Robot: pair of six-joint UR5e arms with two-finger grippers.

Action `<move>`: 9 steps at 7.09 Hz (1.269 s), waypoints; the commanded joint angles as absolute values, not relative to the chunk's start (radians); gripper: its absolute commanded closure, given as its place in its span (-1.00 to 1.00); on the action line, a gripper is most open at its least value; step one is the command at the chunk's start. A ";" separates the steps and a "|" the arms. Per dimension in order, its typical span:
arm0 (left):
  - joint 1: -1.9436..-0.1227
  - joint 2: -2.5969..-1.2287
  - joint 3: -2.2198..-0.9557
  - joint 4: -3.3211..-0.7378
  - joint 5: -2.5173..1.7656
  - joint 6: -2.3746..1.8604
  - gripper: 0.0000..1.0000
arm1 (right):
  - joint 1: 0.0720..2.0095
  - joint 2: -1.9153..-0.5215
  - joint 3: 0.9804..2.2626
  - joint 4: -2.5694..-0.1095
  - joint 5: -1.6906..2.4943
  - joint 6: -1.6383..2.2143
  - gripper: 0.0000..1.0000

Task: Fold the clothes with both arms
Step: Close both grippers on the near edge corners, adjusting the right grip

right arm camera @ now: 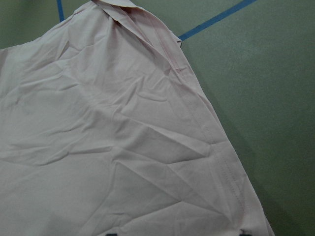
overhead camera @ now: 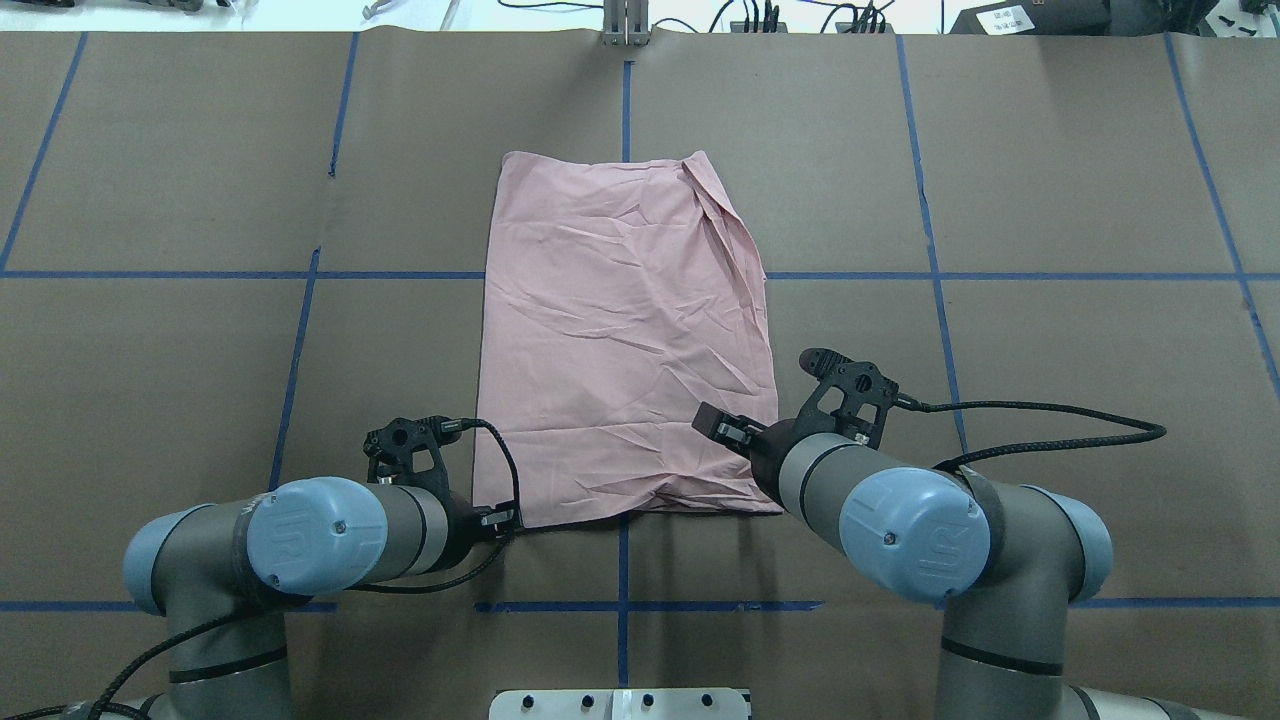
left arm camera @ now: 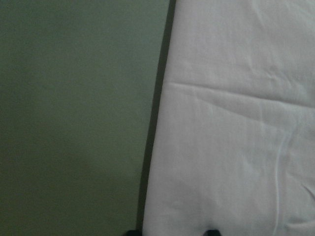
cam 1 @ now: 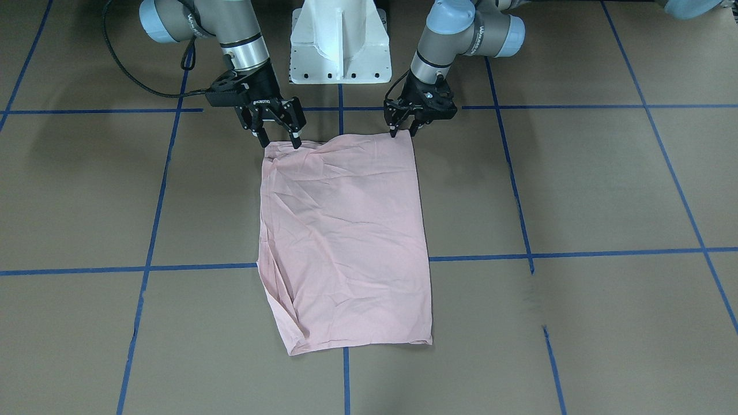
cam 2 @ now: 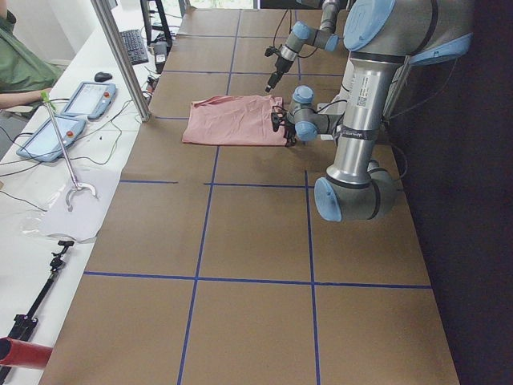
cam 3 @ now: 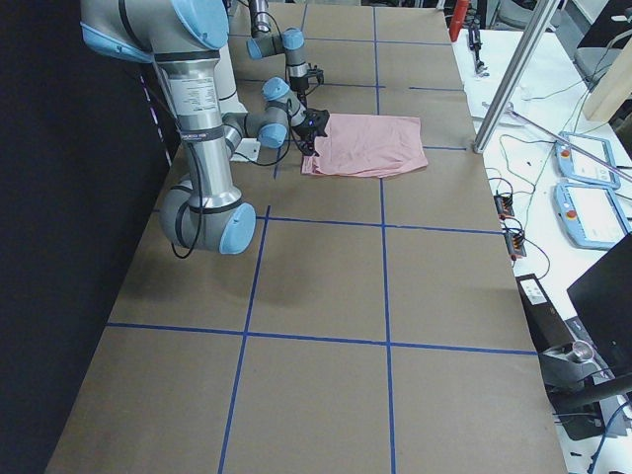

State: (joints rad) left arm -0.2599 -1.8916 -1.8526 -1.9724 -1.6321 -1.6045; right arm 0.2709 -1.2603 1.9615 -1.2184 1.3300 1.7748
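Pink T-shirt (cam 1: 346, 230) flat, left fingers (cam 1: 394, 129), right fingers (cam 1: 295, 137) spread — left tips at a corner, right tips above the cloth

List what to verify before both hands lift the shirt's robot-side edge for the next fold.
1. Left hand at a robot-side corner of the T-shirt: ok.
2. Right hand at the other robot-side corner: not ok, hovering short of it.
3. Both hands open, fingers apart over the cloth: ok.
4. Cloth clamped in either hand: not ok, not yet.
5. Shirt lying smooth: not ok; the side edge on the right hand's side is rumpled.
6. Fingertips reaching under every layer: cannot tell.
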 commanded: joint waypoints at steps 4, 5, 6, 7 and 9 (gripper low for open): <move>-0.259 -1.901 -1.858 -1.973 -1.631 -1.605 1.00 | 0.238 -1.252 1.950 -1.221 1.304 1.779 -0.69; -0.259 -1.901 -1.864 -1.973 -1.631 -1.603 1.00 | 0.217 -1.247 1.951 -1.235 1.283 1.854 -0.46; -0.261 -1.904 -1.868 -1.973 -1.631 -1.605 1.00 | 0.200 -1.205 1.948 -1.337 1.284 1.900 -0.40; -0.262 -1.905 -1.868 -1.973 -1.631 -1.605 1.00 | 0.193 -1.134 1.934 -1.488 1.287 1.916 -0.41; -0.262 -1.910 -1.871 -1.973 -1.631 -1.605 1.00 | 0.190 -1.121 1.885 -1.545 1.292 1.972 -0.25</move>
